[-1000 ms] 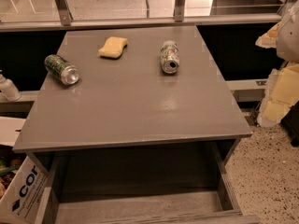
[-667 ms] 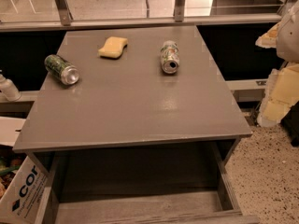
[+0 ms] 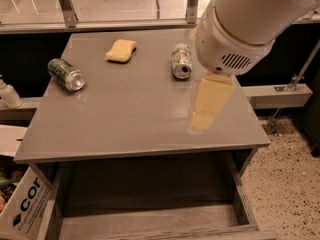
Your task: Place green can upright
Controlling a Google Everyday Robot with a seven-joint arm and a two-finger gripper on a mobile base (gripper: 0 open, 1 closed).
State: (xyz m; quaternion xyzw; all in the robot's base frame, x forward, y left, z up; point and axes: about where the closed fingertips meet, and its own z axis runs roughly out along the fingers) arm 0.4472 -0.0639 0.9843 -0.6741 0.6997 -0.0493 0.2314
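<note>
The green can (image 3: 65, 74) lies on its side near the left edge of the grey table (image 3: 125, 129), its silver end pointing to the front right. My arm's big white housing (image 3: 245, 24) hangs over the table's right part. A cream-coloured piece below it, which I take for my gripper (image 3: 210, 103), hangs well above the table's right middle area. It is far to the right of the green can and holds nothing that I can see.
A paler white-and-green can (image 3: 181, 60) lies on its side just left of my arm. A yellow sponge (image 3: 121, 50) lies at the back. An open drawer (image 3: 150, 219) juts out below the table front. A cardboard box (image 3: 22, 209) and a white bottle (image 3: 7, 94) are at the left.
My arm has swung in from the right edge of the view to over the table's right side. The cans and the sponge have not moved.
</note>
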